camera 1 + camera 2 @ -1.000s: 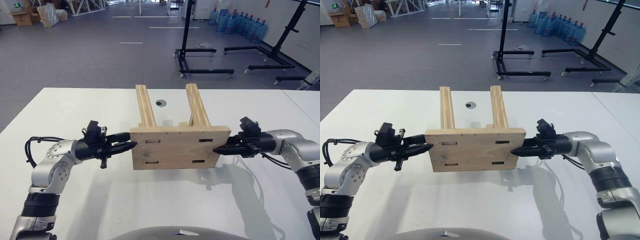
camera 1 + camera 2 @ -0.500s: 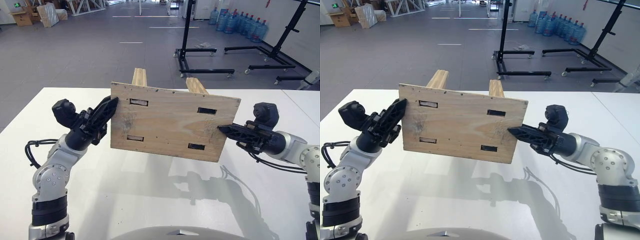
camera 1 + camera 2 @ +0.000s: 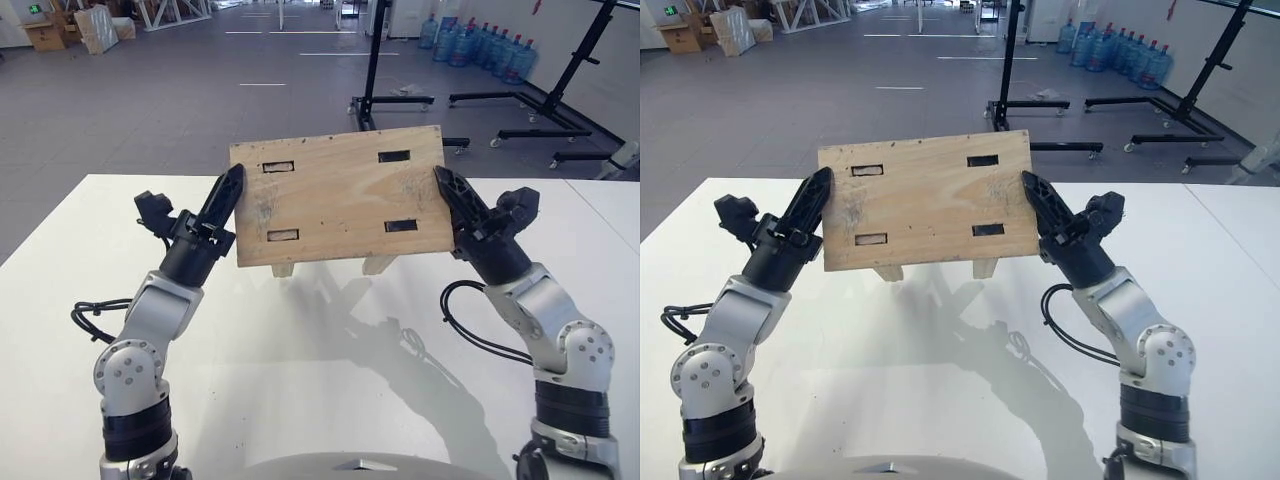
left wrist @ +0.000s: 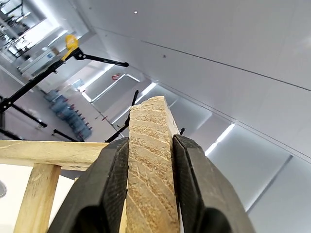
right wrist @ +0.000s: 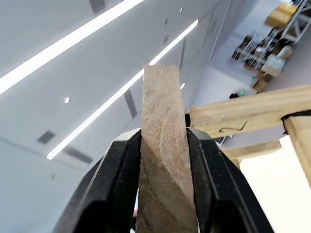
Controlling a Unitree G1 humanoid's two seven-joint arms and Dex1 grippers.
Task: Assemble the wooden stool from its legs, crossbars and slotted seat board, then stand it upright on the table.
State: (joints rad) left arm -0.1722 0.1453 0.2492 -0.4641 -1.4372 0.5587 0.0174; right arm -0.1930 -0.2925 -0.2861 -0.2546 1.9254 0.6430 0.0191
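Note:
The assembled wooden stool is held up over the white table (image 3: 300, 400), with its slotted seat board (image 3: 335, 195) facing me. Two leg ends (image 3: 283, 268) show under the board's lower edge; the rest of the legs is hidden behind it. My left gripper (image 3: 228, 205) is shut on the board's left edge and my right gripper (image 3: 450, 205) is shut on its right edge. In the left wrist view the fingers (image 4: 114, 179) clamp the board's end grain (image 4: 150, 160), with a leg and a crossbar (image 4: 48, 153) beyond. In the right wrist view the fingers (image 5: 121, 179) squeeze the board edge (image 5: 163, 145).
The stool's shadow falls on the table's middle. Beyond the far table edge stand black wheeled stands (image 3: 410, 100) on the grey floor, and several blue water bottles (image 3: 485, 45) at the back right.
Both arms have lifted the stool off the table and turned it, from seat standing on its edge with legs pointing away to seat raised and facing me. The grippers now point upward.

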